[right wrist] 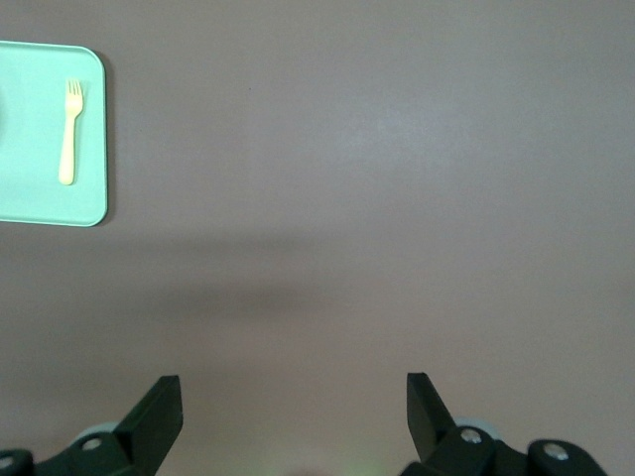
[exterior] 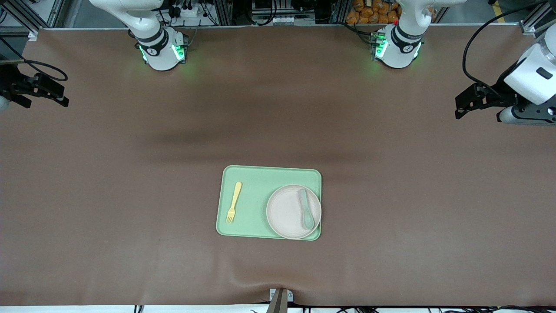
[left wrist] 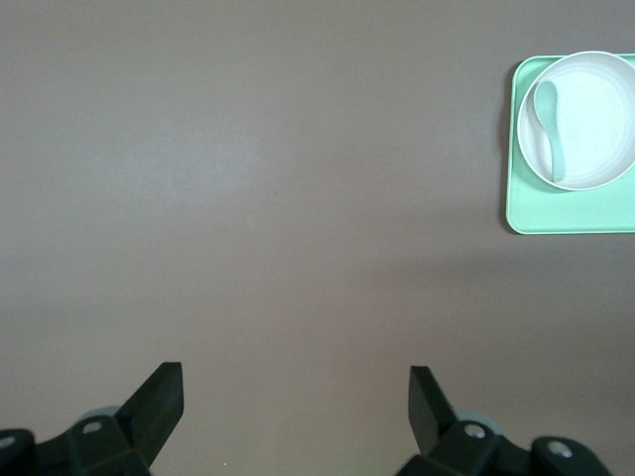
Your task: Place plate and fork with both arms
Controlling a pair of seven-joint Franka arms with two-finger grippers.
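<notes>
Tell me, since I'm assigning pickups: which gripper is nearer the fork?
Right. The right gripper hangs open past the fork's end of the tray; the left gripper, open, is past the plate's end.

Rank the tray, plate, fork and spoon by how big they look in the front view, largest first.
1. tray
2. plate
3. fork and spoon: they look alike in length, so no ranking between them.

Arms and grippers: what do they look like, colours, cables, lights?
Both arms are white with dark joint bands; each base glows green. The left gripper is black on a white wrist block, with a black cable looping above it. The right gripper is black too, with a thin black cable arcing over it. In the wrist views the fingers are black wedges with small grey fasteners.
</notes>
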